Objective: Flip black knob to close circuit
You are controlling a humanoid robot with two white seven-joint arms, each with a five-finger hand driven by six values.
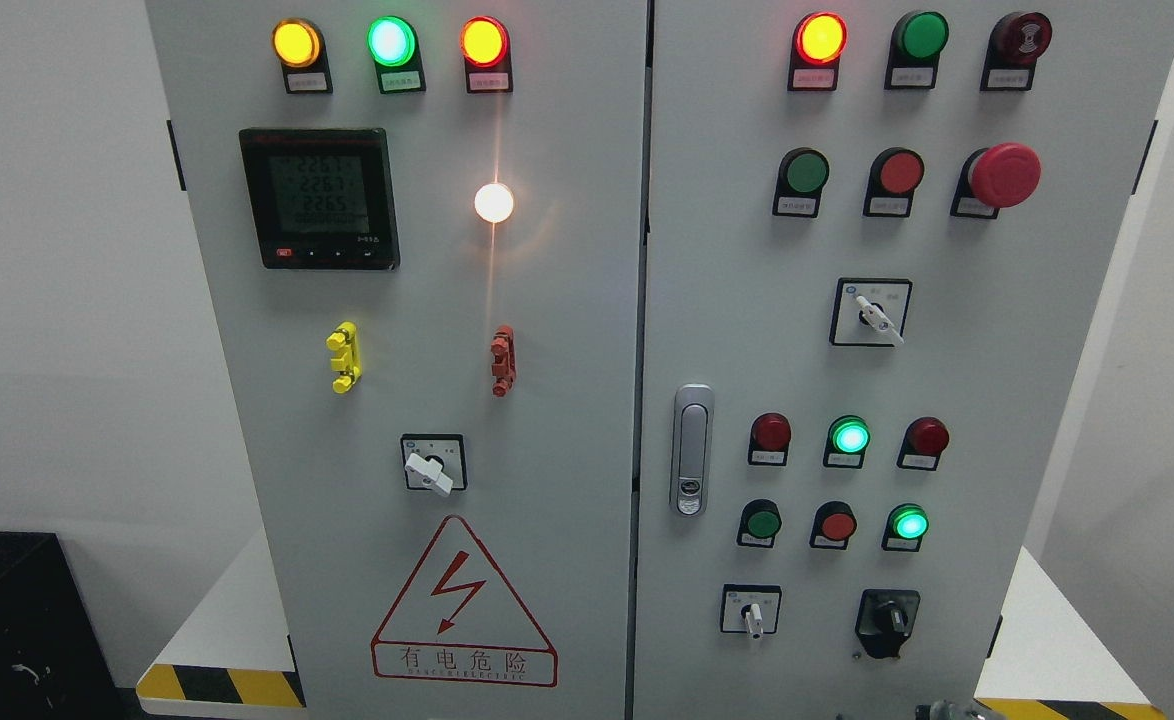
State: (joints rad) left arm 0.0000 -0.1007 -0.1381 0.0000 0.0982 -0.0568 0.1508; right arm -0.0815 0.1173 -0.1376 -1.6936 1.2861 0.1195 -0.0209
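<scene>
- Grey cabinet (567, 330) fills the view between white walls, its indicator lamps lit.
- Black knob (888, 620) sits low on the right door, untouched, placed for an easy reach.
- Something metallic (947, 711) at the bottom edge, possibly a hand; its fingers cannot be told.
</scene>
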